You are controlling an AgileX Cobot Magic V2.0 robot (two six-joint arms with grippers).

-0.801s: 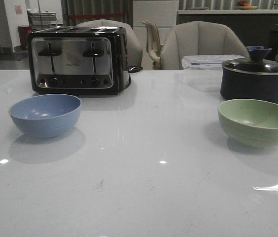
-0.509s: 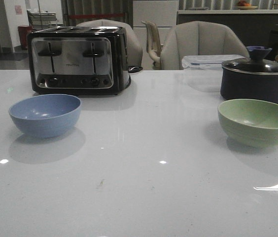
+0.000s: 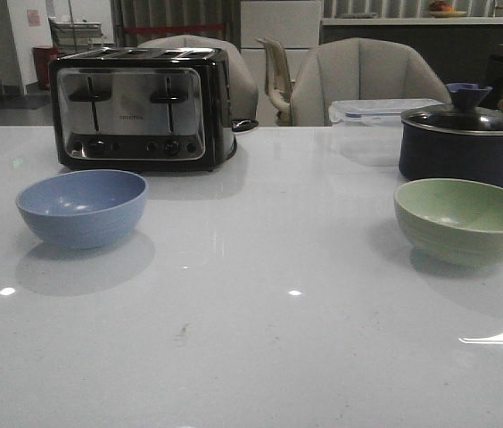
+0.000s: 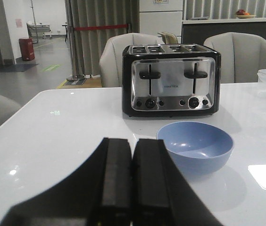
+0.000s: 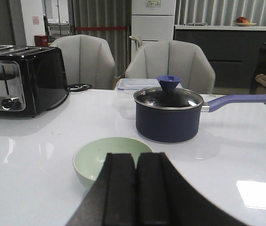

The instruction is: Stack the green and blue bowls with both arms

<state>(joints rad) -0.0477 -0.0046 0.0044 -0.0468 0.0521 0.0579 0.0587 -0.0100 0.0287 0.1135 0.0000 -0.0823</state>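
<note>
Comparing the three front views: no visible change. Blue bowl [image 3: 82, 208] sits on the left of the desk [image 3: 260, 339], in front of the toaster [image 3: 140, 107]; green bowl [image 3: 465, 220] sits on the right, in front of the navy lidded pot [image 3: 462, 134]. Both upright, empty, well apart, same spots as in the earlier frames.

Neither arm enters the front view at any of the three moments. Wrist views show why: left hand [image 4: 132, 186] hangs back from the blue bowl, fingers pressed together, clenched on nothing. Right hand [image 5: 137, 190] likewise clenched and empty, with the green bowl just beyond its fingertips.

Reading: task not begun. Nothing gripped, nothing lifted, stack unformed. Next move likely calls for each hand to spread its fingers and close in on a bowl rim. Smooth matte rims and a glossy desk suggest a bowl could slide if nudged.
</note>
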